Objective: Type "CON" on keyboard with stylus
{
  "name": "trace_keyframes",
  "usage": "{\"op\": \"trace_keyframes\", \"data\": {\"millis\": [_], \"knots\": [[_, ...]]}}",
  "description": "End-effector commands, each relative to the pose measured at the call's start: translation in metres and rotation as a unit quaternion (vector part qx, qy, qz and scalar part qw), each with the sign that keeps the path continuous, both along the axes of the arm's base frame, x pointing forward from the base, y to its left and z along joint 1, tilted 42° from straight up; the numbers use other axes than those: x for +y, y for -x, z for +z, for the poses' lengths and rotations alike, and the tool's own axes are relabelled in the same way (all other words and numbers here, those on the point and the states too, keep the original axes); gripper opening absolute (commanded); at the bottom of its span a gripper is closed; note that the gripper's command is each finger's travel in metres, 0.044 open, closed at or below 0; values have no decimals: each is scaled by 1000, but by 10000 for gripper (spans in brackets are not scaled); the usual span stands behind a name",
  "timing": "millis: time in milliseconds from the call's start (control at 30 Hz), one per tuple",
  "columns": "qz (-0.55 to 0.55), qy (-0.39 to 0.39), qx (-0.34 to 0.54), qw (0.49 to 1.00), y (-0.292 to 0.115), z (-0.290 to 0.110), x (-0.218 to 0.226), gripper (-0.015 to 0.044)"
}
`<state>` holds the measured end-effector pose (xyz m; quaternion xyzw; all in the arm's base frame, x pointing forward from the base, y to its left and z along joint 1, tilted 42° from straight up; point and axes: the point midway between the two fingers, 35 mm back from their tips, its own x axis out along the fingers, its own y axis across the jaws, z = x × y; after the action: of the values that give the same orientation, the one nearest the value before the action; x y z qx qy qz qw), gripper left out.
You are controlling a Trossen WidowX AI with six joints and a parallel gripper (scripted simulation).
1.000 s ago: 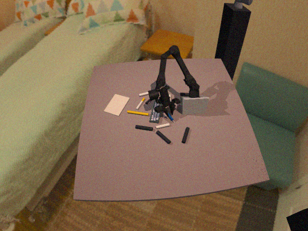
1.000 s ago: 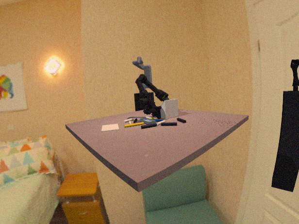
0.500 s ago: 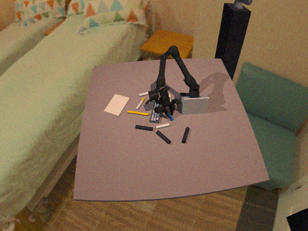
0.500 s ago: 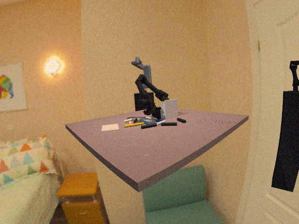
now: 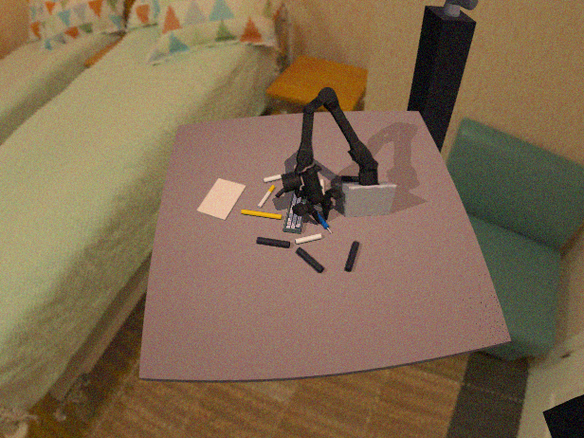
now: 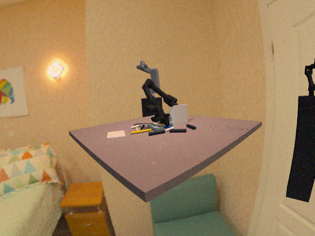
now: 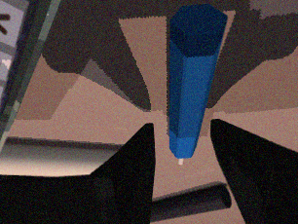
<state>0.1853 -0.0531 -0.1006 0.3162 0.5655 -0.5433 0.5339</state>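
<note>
Blue stylus [image 5: 323,221] [image 7: 191,97] beside keyboard [image 5: 293,219] [image 6: 155,127] [image 7: 21,73], long axis angled off keyboard's, pale tip pointing away from arm's jaws [image 5: 322,215] [image 6: 167,124], jaws partly open, nothing held.

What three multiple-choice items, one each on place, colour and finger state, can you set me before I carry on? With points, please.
1. In the top view, where is the pale rectangular sheet [image 5: 221,199] [image 6: 116,134]?
A. On the keyboard [image 5: 294,219] [image 6: 155,127] [image 7: 10,36]
B. Left of the keyboard
C. Right of the keyboard

2. What colour is the stylus [image 5: 322,221] [image 7: 190,97] barrel?
A. Blue
B. Yellow
C. Black

3. How do the fingers [image 5: 327,209] [image 6: 166,122] stand?
A. Clamped on the stylus
B. Pressed together
C. Apart, not gripping the stylus

1: B, the top view shows table between sheet and keyboard.
2: A, the wrist view shows its blue sides.
3: C, the wrist view shows gaps beside the stylus.
</note>
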Motion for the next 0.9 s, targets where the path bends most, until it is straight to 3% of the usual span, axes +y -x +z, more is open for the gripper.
{"op": "trace_keyframes", "data": {"millis": [0,667,867], "knots": [[1,1,6,1000,3,-3,-2,150],[1,1,6,1000,3,-4,-3,150],[-1,0,3,1000,2,-3,-3,12]]}}
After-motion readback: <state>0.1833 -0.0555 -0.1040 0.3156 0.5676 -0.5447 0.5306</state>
